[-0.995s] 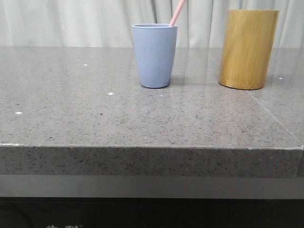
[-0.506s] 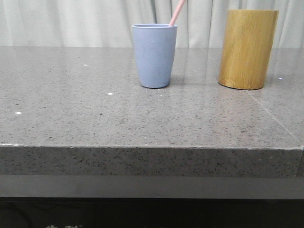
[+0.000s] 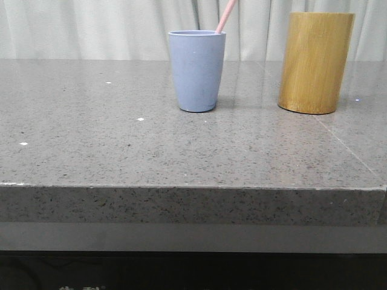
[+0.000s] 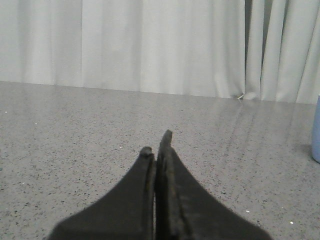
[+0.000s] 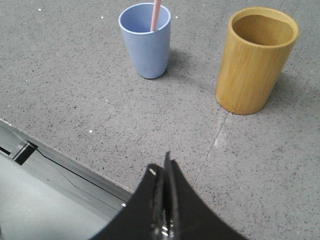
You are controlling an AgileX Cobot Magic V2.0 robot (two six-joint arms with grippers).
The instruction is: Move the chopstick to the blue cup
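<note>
Right wrist view: the chopstick (image 5: 155, 15) stands in the blue cup (image 5: 145, 42), well apart from the right gripper (image 5: 164, 170) (fingers pressed together, empty); the left gripper (image 4: 156, 146) is likewise closed.

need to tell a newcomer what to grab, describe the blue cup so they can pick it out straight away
On the grey speckled table two containers stand apart in front of the white curtain. The blue cup is the left one, beside the bamboo cylinder. It is the shorter, narrower, pale grey-blue tumbler, with a pink chopstick leaning out of it.

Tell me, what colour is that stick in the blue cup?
Pale pink. The chopstick shows best in the right wrist view, standing in the cup.
</note>
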